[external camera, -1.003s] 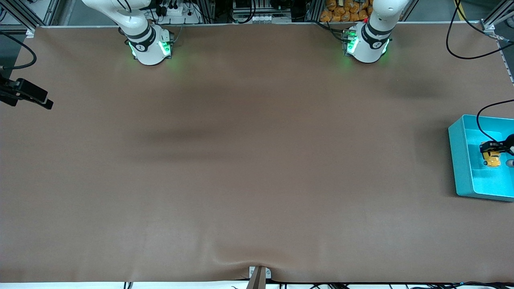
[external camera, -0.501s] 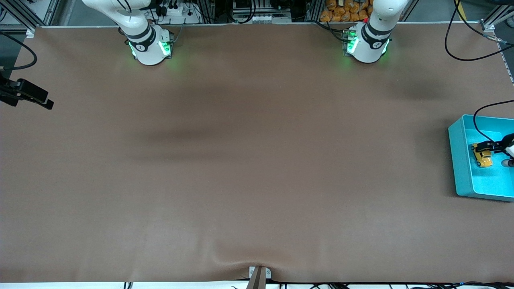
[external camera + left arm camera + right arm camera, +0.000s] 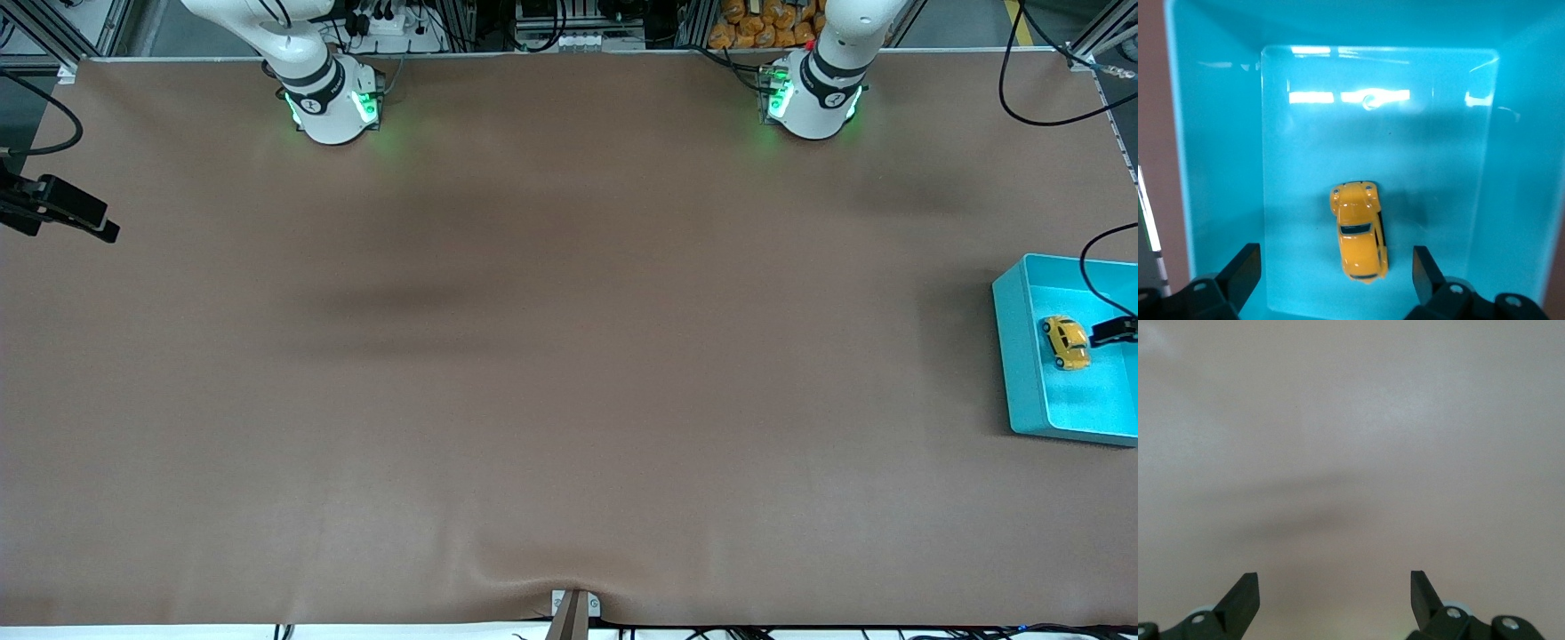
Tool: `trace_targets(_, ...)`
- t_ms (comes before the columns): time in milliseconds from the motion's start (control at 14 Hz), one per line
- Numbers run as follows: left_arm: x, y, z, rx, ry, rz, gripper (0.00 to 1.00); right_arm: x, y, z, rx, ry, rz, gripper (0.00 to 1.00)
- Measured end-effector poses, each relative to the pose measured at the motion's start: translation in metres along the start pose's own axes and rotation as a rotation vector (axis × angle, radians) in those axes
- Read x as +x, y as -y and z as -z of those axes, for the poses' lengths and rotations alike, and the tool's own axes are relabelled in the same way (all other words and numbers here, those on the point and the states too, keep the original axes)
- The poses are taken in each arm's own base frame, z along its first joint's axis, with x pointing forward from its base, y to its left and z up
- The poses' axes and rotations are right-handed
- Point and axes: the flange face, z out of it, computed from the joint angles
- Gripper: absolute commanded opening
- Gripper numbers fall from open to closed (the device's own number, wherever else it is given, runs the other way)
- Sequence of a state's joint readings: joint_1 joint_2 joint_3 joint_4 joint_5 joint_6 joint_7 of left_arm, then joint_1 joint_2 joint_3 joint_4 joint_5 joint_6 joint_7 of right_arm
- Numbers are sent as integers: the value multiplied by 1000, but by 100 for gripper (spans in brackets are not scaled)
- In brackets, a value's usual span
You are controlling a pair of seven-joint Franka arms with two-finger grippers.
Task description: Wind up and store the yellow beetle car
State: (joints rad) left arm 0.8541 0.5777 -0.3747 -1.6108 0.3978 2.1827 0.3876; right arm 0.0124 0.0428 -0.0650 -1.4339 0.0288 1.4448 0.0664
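The yellow beetle car (image 3: 1065, 341) lies on the floor of a turquoise bin (image 3: 1013, 356) at the left arm's end of the table. In the left wrist view the car (image 3: 1359, 231) rests free on the bin floor (image 3: 1438, 167). My left gripper (image 3: 1335, 267) is open and empty above the car, its fingers wide apart on either side of it and not touching it. In the front view only its dark tip (image 3: 1116, 331) shows at the frame edge. My right gripper (image 3: 1335, 587) is open and empty over bare table at the right arm's end (image 3: 62, 213).
The brown table mat (image 3: 569, 356) spreads between the two arm bases. The bin walls (image 3: 1218, 133) rise around the car. A black cable (image 3: 1098, 267) hangs over the bin. A small bracket (image 3: 573, 609) sits at the mat's near edge.
My left gripper has let go of the car, opened and drawn back toward the frame edge. The car now lies free in the bin. The right arm has not moved.
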Motion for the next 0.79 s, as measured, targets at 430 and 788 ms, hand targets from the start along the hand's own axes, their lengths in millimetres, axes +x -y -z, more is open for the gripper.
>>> trace_targets(430,20,-66,98,11,34,59,100,0,0,0,0,0,0,100)
trace_targets(788,28,-119,146,17,56,103,100,0,0,0,0,0,0,100)
